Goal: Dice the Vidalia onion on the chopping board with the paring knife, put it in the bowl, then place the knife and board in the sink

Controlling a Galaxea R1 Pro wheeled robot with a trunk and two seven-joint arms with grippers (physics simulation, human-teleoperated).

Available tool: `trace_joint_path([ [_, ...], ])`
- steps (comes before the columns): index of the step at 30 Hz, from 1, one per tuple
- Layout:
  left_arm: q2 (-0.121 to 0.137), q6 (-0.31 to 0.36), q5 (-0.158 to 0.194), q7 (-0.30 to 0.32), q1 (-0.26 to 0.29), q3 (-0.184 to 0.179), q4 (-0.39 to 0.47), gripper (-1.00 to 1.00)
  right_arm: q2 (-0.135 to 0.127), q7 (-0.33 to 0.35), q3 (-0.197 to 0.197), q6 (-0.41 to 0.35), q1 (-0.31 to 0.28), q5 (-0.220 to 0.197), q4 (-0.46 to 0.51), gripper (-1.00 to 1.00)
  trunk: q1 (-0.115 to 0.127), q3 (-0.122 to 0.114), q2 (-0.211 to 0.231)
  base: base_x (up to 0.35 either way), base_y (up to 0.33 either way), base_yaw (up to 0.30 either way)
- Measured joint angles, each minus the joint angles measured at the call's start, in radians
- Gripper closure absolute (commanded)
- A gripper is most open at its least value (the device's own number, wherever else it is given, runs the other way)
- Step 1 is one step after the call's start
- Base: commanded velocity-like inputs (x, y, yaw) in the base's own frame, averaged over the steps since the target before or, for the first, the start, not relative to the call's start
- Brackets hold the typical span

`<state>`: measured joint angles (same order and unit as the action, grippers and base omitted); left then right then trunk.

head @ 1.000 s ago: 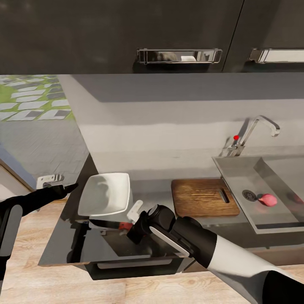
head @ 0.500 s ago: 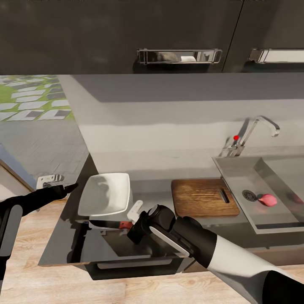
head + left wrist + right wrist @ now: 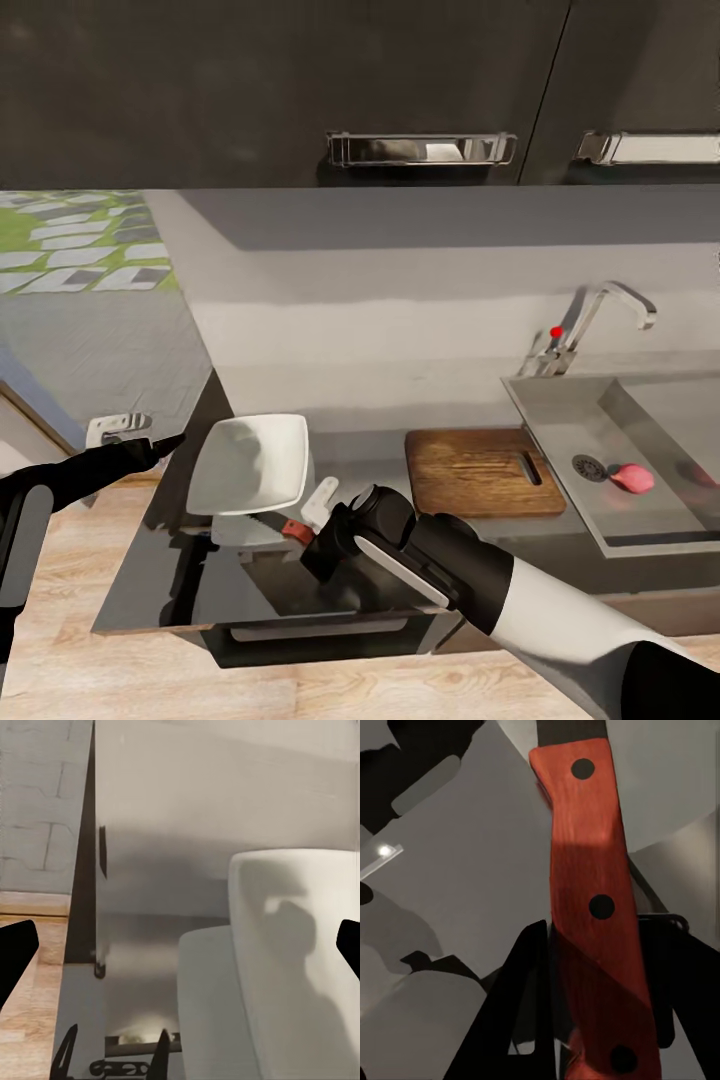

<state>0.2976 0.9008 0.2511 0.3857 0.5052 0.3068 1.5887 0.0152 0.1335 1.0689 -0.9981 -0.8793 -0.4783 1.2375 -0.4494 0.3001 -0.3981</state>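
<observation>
1. Reddish-brown wood with dark rivets runs between the two dark fingers of the right gripper (image 3: 585, 997): this is the handle of the small dark-bladed paring knife (image 3: 589, 900), and the jaws stand pressed against either side of it, pinching it.

2. In the head view the right gripper (image 3: 308, 535) sits low over the dark grey glossy countertop (image 3: 160, 590), with the knife's blade pointing away from it toward the robot's left, just in front of the shallow white squarish bowl (image 3: 250, 463). Gripping at the handle leaves the blade free for cutting (a sensible hold for the dicing ahead).

3. The right arm reaches across the robot's front, forearm angled leftward and wrist bent down toward the counter.

4. The left gripper (image 3: 165, 443) hovers off the counter's left end, beside the bowl; in its wrist view the fingertips stand wide apart with nothing between them, facing the bowl's rim (image 3: 300, 945). That arm lies low and outstretched, seemingly parked clear of the work.

5. The dark brown rectangular wooden chopping board (image 3: 475, 470) lies flat beside the grey steel sink (image 3: 560, 420), handle slot toward the basin, a short carry for the onion.

6. The small pinkish-red Vidalia onion (image 3: 631, 479) rests in the basin next to the round drain, not yet fetched.
</observation>
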Motion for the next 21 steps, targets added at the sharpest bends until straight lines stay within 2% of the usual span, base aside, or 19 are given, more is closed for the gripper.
trace_joint_path([
  [12,0.000,0.000,0.000,0.000,0.000,0.000,0.000,-1.00,0.001,0.000,0.001,0.000,0.000,0.000,0.000,1.00,0.000,-0.019,0.000,-0.001,0.000,0.000],
  [17,0.000,0.000,0.000,0.000,0.000,0.000,0.000,-1.00,0.003,-0.001,0.001,0.000,0.000,0.000,0.000,1.00,0.000,-0.024,0.000,-0.198,0.000,0.000],
  [21,0.000,0.000,0.000,0.000,0.000,0.000,0.000,-1.00,0.003,-0.001,0.001,0.000,0.000,0.000,0.000,1.00,0.000,-0.025,0.000,-0.048,0.000,0.000],
])
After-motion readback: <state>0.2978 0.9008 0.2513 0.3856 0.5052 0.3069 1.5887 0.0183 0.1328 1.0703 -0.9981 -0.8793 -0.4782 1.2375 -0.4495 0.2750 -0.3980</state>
